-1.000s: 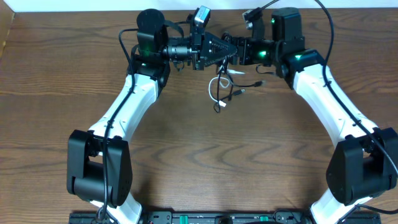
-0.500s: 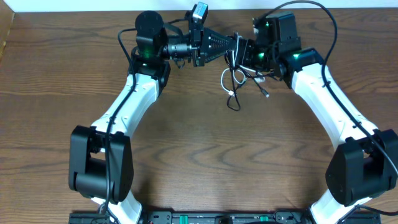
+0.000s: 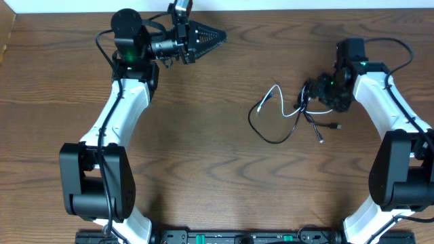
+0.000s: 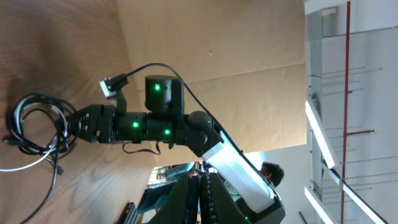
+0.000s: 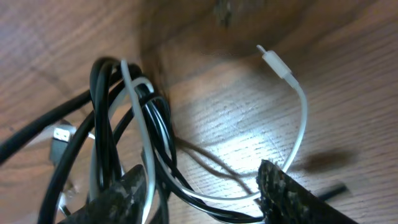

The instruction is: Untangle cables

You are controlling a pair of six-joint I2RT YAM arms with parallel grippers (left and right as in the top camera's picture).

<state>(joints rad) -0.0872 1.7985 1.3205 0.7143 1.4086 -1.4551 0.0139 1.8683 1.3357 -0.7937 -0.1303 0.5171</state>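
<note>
The cables hang loosely tangled from my right gripper, low over the table at the right. The white cable (image 3: 278, 95) arcs to the left, and the black cable (image 3: 272, 139) makes a wide loop toward the front. My right gripper (image 3: 314, 95) sits low at the bundle's right end. In the right wrist view its jaws (image 5: 202, 174) stand apart, with the black cable (image 5: 99, 106) and the white cable (image 5: 300, 118) running across the gap. My left gripper (image 3: 218, 35) is far off at the back left, shut and empty. Its view shows the bundle (image 4: 31, 118) from afar.
Brown wood table (image 3: 203, 169) all round. The table's back edge (image 3: 271, 9) runs just behind the left gripper. A black rail (image 3: 237, 237) lies along the front edge between the two arm bases.
The left gripper moved away from the bundle and swung back left. The right arm moved right and toward the front with the cables, which still hang from its gripper.
</note>
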